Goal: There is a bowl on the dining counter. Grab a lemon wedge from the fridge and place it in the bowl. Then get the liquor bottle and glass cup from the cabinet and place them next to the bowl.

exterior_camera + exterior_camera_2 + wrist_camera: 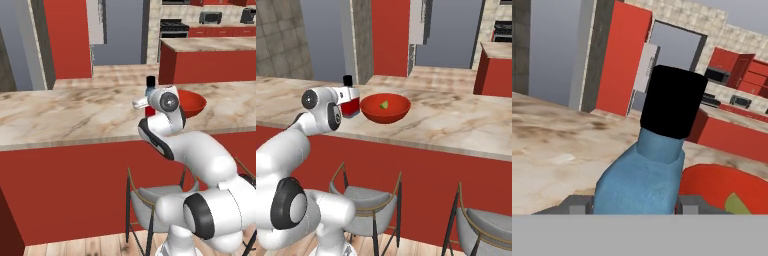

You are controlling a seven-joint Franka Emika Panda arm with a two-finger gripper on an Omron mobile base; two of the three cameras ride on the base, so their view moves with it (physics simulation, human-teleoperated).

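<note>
Marbled beige-brown stone runs the length of the dining counter (pixel 456 120), where the white arm's gripper (pixel 634 204) holds the liquor bottle (pixel 644 170) upright just above or on the top — the frames do not settle whether its base touches. In the hand view the two dark finger tips (pixel 577 205) sit against either side of the bottle's blue shoulder, clamped on it, with the black cap standing straight up between them. From the right base view the bottle's red body (pixel 351 106) shows below the white hand (pixel 338 95), just beside the left rim of the glossy red bowl (pixel 398 112); bottle and bowl look close, though contact cannot be told. A small yellow-green lemon wedge (pixel 384 104) lies inside the bowl, near its middle, and its edge shows again at the lower right of the hand view (pixel 739 204). In the left base view the black cap (pixel 150 81) rises over the arm's wrist, with the bowl (pixel 195 102) partly hidden behind the hand. Two grey bar stools with dark frames (pixel 368 205) stand in front of the counter's plain red face — one directly beside the robot. Beyond the counter, a red panel (pixel 390 35) and grey wall surfaces stand at the back, and a second marble-topped red counter (pixel 210 57) sits further off.
</note>
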